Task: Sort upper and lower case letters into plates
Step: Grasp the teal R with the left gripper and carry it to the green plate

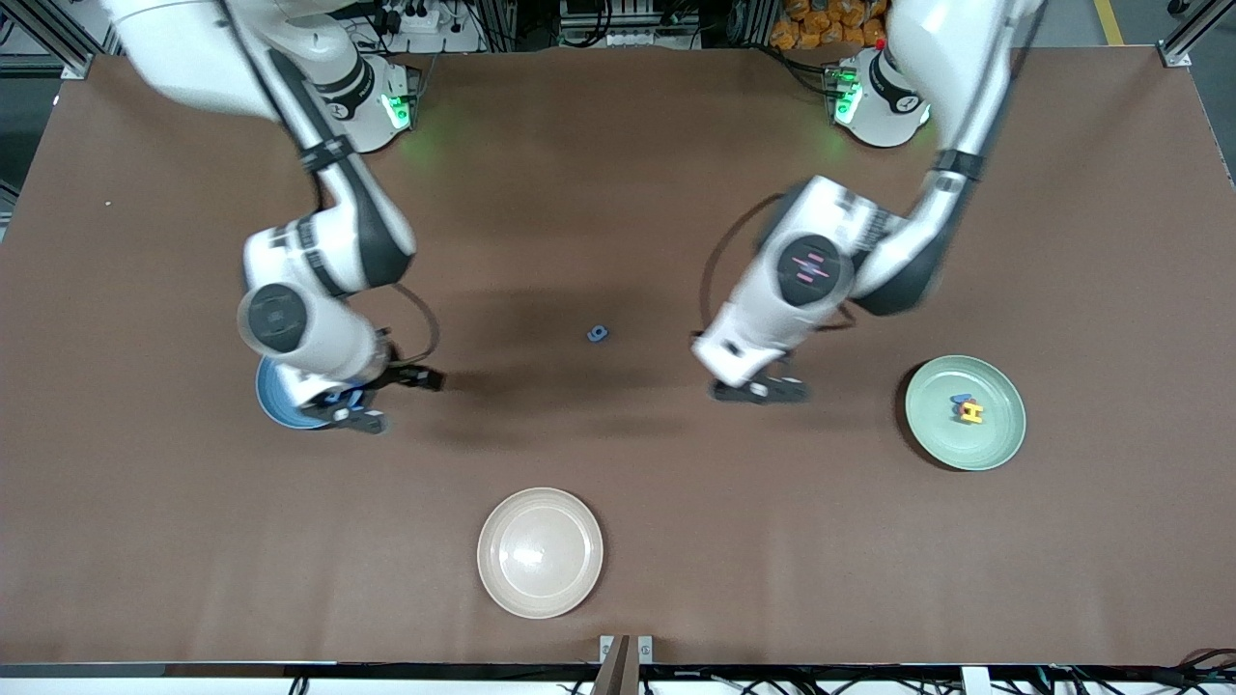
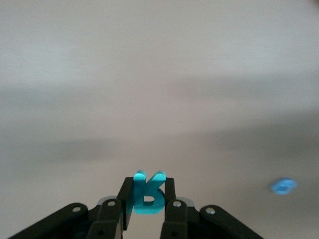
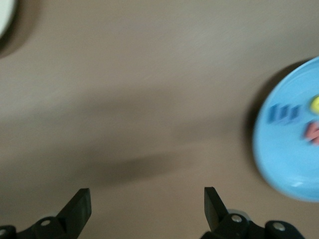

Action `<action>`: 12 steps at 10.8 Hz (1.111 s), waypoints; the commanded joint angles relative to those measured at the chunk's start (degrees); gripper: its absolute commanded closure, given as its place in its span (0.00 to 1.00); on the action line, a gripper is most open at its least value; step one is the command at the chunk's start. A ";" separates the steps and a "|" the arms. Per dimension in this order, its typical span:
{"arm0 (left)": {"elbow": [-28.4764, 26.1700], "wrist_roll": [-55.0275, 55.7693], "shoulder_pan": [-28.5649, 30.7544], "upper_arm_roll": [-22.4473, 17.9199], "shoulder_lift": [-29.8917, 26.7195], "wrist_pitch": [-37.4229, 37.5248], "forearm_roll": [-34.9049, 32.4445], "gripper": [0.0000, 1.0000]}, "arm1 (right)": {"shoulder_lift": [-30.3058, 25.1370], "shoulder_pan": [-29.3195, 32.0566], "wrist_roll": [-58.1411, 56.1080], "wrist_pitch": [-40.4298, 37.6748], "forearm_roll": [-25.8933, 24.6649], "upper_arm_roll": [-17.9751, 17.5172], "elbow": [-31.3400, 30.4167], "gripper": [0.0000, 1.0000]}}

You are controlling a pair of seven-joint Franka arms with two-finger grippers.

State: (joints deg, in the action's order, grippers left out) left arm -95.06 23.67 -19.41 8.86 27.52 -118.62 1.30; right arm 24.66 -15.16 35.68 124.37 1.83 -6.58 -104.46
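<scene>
- Plates anchor the brown table (image 1: 618, 145): the sky blue plate (image 1: 275, 401) lies at the right arm's end, the mint green plate (image 1: 995, 439) at the left arm's end, and a cream plate (image 1: 540, 552) sits nearest the front camera.
- Right gripper (image 3: 147, 206) hangs over the table just beside the blue plate, jaws spread wide and holding nothing.
- Left gripper (image 1: 760, 390) hovers over the table between the lone letter and the green plate, clamped on a teal letter (image 2: 148, 195).
- Yellow and blue letters (image 1: 968, 408) rest in the green plate; more letters (image 3: 284, 114) lie in the blue one.
- One blue letter (image 1: 598, 334) lies alone mid-table.
</scene>
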 commanded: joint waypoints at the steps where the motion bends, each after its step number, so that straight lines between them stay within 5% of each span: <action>1: -7.76 -13.85 10.40 1.16 -4.75 -0.38 -1.13 1.00 | 1.69 -7.92 11.80 1.04 1.60 0.16 2.85 0.00; 6: -9.53 -34.98 24.14 -0.77 -2.22 -0.21 -1.65 1.00 | 8.46 -16.39 35.22 6.23 0.98 0.25 3.74 0.00; 12: -7.61 -40.53 24.95 -7.18 1.39 -6.34 -9.30 1.00 | 13.39 -21.13 46.40 10.54 0.45 0.34 6.81 0.00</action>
State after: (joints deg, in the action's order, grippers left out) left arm -103.97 -14.57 5.90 3.25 27.45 -123.15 -6.59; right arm 36.66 -35.11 80.21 135.21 2.86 -6.68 -100.02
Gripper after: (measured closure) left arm 0.714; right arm 0.000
